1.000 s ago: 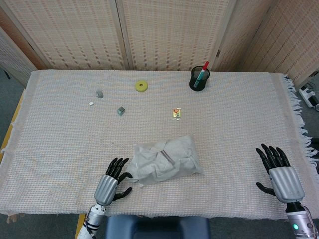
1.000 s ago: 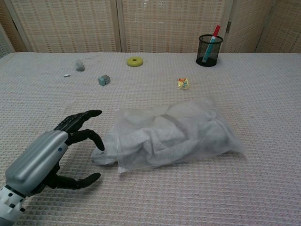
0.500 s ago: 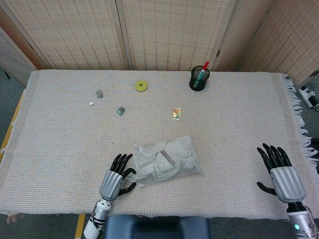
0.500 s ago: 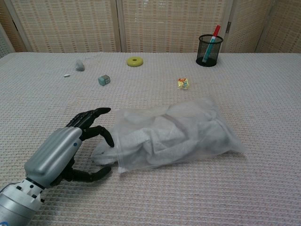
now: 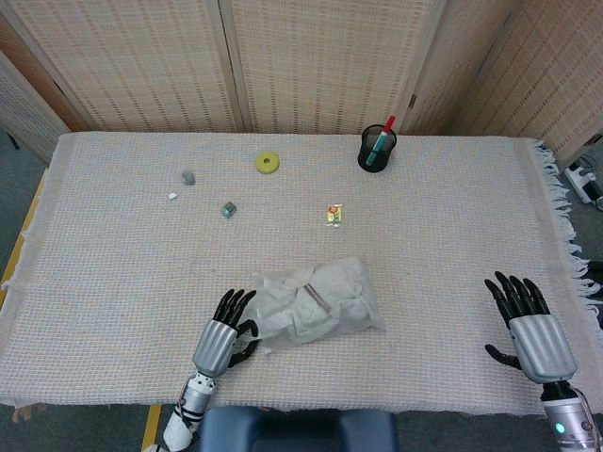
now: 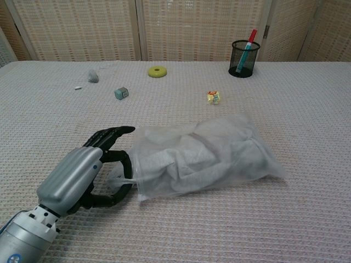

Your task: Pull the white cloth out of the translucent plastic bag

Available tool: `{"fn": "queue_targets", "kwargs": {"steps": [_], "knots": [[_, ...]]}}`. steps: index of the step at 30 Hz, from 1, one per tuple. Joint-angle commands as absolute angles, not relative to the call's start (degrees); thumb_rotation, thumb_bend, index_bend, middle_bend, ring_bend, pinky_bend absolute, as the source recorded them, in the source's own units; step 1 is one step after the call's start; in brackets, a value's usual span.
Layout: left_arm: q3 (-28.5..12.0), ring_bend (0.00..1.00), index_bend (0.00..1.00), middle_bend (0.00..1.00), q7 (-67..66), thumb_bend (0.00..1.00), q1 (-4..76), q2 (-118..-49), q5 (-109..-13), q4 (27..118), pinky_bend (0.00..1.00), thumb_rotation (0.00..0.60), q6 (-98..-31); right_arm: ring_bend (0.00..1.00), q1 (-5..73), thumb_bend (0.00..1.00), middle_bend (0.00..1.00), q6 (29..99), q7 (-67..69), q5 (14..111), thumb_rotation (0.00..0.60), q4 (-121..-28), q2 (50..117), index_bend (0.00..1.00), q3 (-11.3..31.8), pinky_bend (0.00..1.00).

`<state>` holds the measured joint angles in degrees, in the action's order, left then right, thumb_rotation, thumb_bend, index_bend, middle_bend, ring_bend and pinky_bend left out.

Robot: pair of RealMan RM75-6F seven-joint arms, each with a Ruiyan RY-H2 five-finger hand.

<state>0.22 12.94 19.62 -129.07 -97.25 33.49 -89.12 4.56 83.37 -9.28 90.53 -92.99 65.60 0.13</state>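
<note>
Left hand (image 6: 77,175) fingers (image 6: 112,133) at plastic bag (image 6: 208,153) mouth, seemingly touching cloth (image 6: 118,178).

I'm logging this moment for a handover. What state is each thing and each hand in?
Translucent plastic bag: lying flat, mouth toward left hand.
White cloth: mostly inside the bag, a bit poking out.
Left hand: at the bag's mouth, fingers touching the cloth; grip unclear.
Right hand: open, apart from the bag.
Pen cup: upright, holding one pen.

Head view: high, looking steeply down over the whole worktop (image 5: 452,235). Chest view: low, close, facing forward across it. Both share the plastic bag (image 5: 316,303) (image 6: 208,159).
</note>
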Motion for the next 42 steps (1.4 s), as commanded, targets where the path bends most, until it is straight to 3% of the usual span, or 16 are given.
{"fn": "queue_targets", "kwargs": {"steps": [1, 6, 9, 17, 22, 42], "knots": [[0.32, 0.0, 0.68, 0.13, 12.79, 0.49, 19.85, -129.11, -97.2, 33.43, 0.04, 0.6, -89.19, 0.0, 4.75, 0.06, 0.0, 82.85, -9.79, 90.27, 0.6, -92.88, 65.89, 0.0, 0.12, 0.0], [0.71, 0.0, 0.69, 0.14, 12.28, 0.51, 19.59, -128.67, -97.02, 34.39, 0.04, 0.6, -89.68, 0.0, 5.47, 0.07, 0.0, 83.55, -9.44, 92.43, 0.6, -90.98, 68.1, 0.0, 0.26, 0.0], [1.65, 0.0, 0.72, 0.14, 11.71, 0.53, 19.4, -127.7, -97.52, 35.64, 0.04, 0.6, -90.03, 0.0, 6.99, 0.15, 0.0, 83.04, -7.56, 95.48, 0.6, -86.64, 72.19, 0.0, -0.25, 0.0], [3.62, 0.0, 0.74, 0.15, 8.93, 0.51, 19.28, -124.69, -98.51, 41.04, 0.04, 0.6, -89.53, 0.0, 9.5, 0.22, 0.0, 82.79, -0.7, 99.26, 0.6, -75.6, 83.3, 0.3, -1.26, 0.0], [3.65, 0.0, 0.75, 0.15, 7.4, 0.52, 19.59, -123.22, -98.23, 44.43, 0.04, 0.6, -88.33, 0.0, 10.38, 0.24, 0.03, 82.08, -1.57, 99.06, 0.6, -70.93, 88.74, 0.39, -1.04, 0.0], [1.45, 0.0, 0.75, 0.15, 5.74, 0.52, 20.79, -120.07, -96.4, 48.36, 0.04, 0.6, -86.35, 0.0, 13.91, 0.28, 0.07, 82.6, 7.62, 95.84, 0.6, -53.1, 105.22, 0.47, 1.63, 0.0]]}}
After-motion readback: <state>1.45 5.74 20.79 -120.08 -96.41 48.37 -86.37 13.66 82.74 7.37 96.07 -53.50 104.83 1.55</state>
